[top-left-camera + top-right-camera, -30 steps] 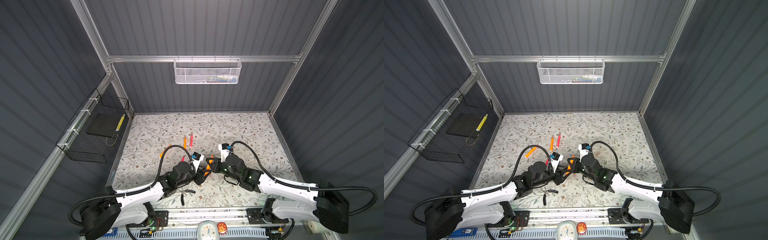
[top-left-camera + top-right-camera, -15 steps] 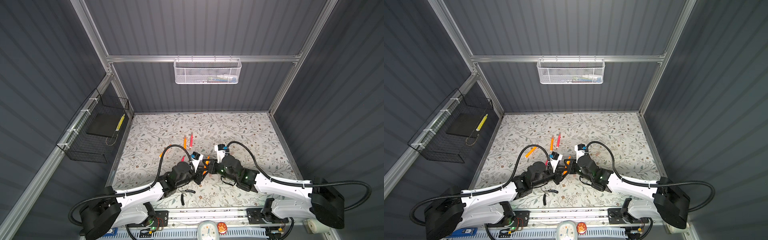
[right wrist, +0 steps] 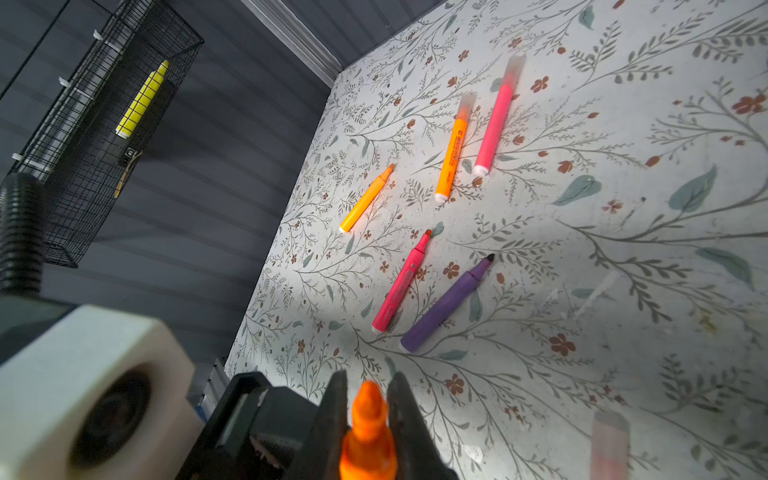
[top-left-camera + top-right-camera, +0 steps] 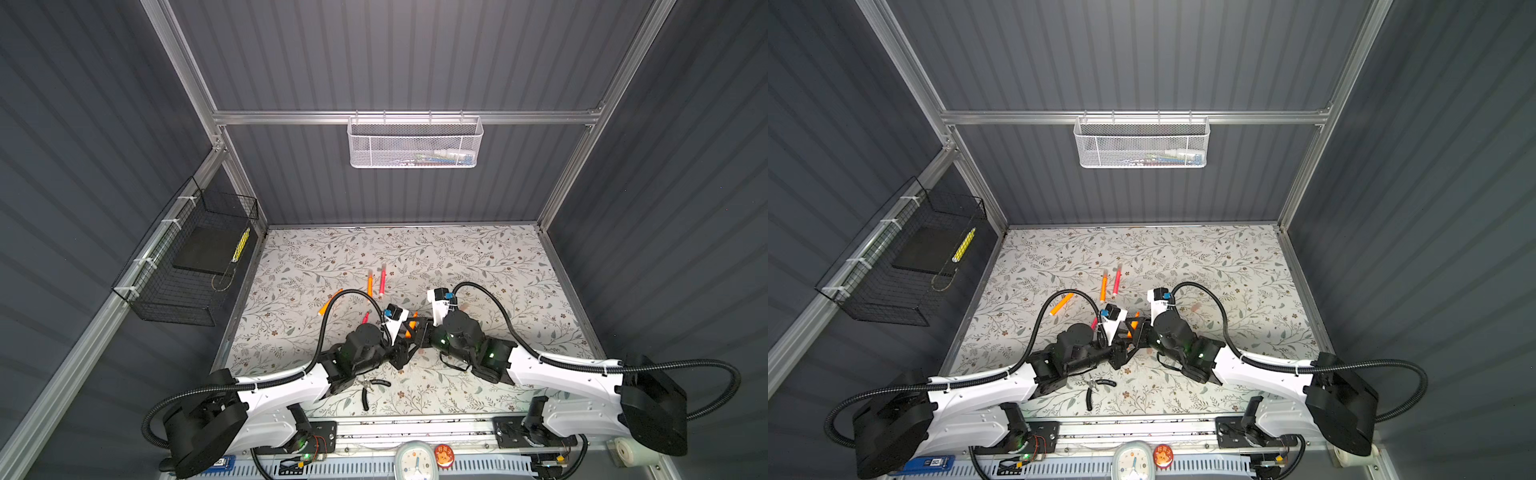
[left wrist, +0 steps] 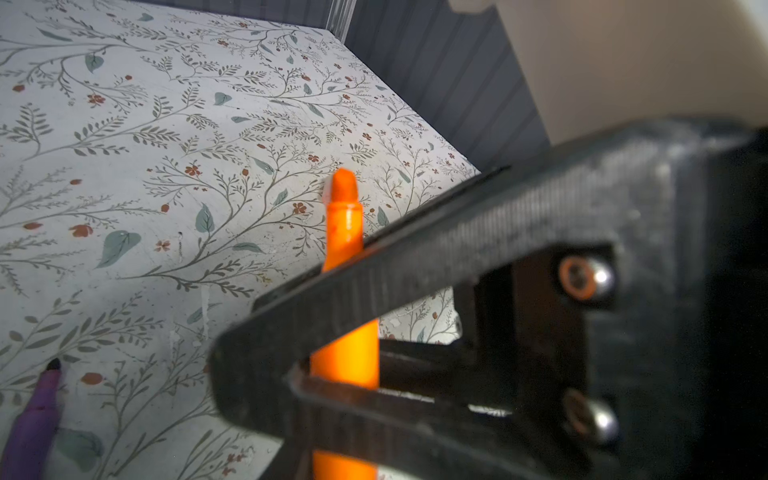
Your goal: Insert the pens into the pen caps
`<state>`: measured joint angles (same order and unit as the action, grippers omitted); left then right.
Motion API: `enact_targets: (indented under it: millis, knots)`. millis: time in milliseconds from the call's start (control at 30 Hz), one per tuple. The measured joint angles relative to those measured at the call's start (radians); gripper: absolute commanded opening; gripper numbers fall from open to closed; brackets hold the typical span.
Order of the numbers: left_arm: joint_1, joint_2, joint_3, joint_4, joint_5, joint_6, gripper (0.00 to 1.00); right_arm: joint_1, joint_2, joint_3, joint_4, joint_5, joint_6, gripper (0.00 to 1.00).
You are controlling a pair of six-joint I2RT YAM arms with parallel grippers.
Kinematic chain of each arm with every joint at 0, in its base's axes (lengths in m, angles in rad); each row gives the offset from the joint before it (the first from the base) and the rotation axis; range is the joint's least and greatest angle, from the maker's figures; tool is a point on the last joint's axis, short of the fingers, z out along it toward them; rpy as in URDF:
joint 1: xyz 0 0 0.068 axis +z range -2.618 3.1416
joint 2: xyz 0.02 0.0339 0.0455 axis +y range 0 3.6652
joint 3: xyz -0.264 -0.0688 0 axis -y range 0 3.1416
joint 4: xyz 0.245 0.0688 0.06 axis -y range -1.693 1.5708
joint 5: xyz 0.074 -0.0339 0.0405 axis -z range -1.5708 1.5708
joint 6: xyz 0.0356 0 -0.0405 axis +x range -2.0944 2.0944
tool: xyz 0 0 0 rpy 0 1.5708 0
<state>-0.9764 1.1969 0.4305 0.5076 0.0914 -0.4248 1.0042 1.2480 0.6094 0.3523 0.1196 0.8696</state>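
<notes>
Gripping an orange pen (image 5: 345, 232) by its barrel, the right claw (image 3: 368, 386) is clamped tight, the pen's tip poking out between the fingers. The left claw (image 4: 402, 351) sits close against it, nearer the front edge of the tabletop (image 4: 478, 257) and midway between its side edges; I cannot tell how wide it stands. Toward the tabletop's middle a purple pen (image 3: 449, 303) lies beside an uncapped pink pen (image 3: 401, 282). Farther back, a capped orange pen (image 3: 451, 153) and a capped pink pen (image 3: 494, 120) lie side by side. A pale pink cap (image 3: 609, 440) lies loose near the right claw.
</notes>
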Motion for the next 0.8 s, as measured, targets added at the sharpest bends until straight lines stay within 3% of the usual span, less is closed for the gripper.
enact_targets:
  millis: [133,200,300,367,567,800]
  knots:
    - [0.008,0.006,-0.001,-0.009,-0.016,-0.007,0.07,0.002,0.002,0.001,0.0,0.001,0.001,0.11]
    - [0.006,0.006,-0.001,-0.011,-0.02,-0.005,0.0,0.003,0.002,0.001,0.0,0.004,0.004,0.26]
    - [0.002,0.003,-0.001,-0.016,-0.026,-0.005,0.0,0.004,0.001,0.0,-0.002,0.015,0.012,0.55]
    - [0.0,-0.002,-0.001,-0.027,-0.047,-0.005,0.0,0.004,-0.009,-0.001,-0.016,0.029,0.01,0.64]
    - [0.007,-0.034,0.0,-0.133,-0.146,-0.013,0.0,0.004,-0.156,-0.01,-0.136,0.111,-0.011,0.7]
    - [0.124,-0.073,0.0,-0.239,-0.173,-0.062,0.0,0.003,-0.215,-0.02,-0.342,0.209,-0.018,0.69]
